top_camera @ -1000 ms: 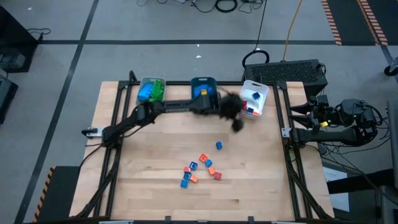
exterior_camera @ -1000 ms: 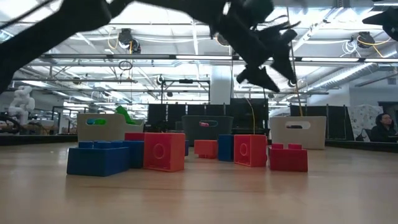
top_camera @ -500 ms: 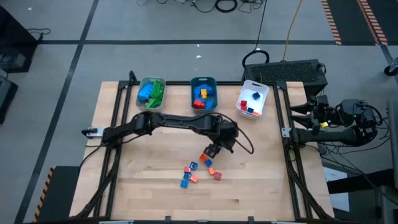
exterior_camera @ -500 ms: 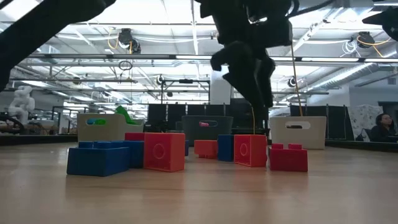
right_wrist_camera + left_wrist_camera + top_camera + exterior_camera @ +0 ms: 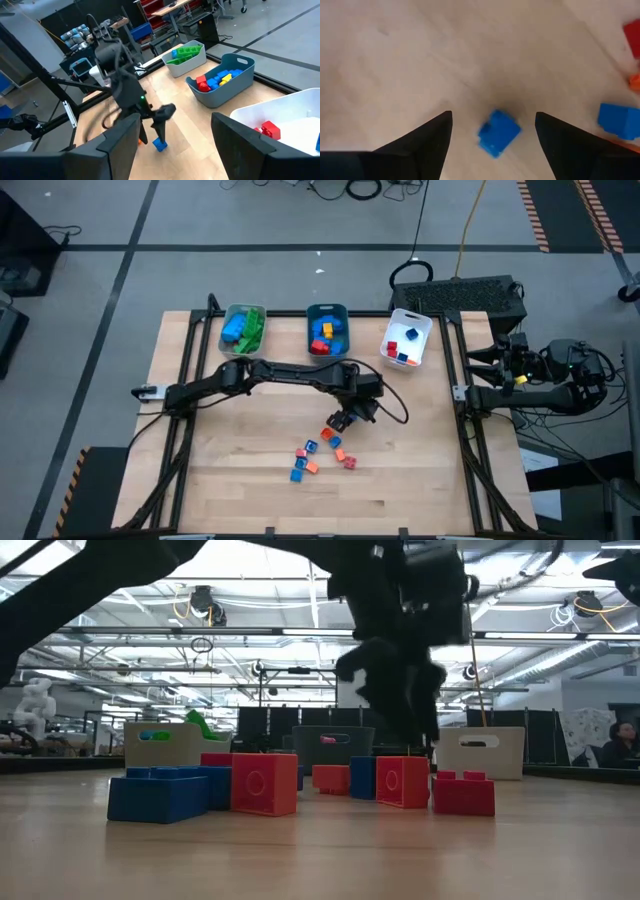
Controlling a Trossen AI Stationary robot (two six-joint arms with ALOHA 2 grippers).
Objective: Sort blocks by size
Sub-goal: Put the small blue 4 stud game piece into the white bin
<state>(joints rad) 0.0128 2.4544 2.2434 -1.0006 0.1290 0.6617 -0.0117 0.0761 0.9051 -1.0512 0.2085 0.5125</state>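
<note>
Wooden table [image 5: 230, 470] fills the centre of the high view, with the grey tray [image 5: 243, 327], teal tray [image 5: 327, 330] and white tray [image 5: 407, 338] lined up along its top edge. Left gripper [image 5: 343, 420] hangs mid-frame, fingers spread over a small blue block [image 5: 498, 132]; loose blocks [image 5: 320, 456] cluster just below. Right gripper [image 5: 170, 150] waits wide apart off the right edge.

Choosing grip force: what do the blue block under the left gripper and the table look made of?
Blue block: seemingly hard moulded plastic, uniform saturated colour, crisp edges, slight sheen. Table: pale wood, probably sealed, with visible plank seams and grain and a soft matte look. The open left gripper hangs above the block.
</note>
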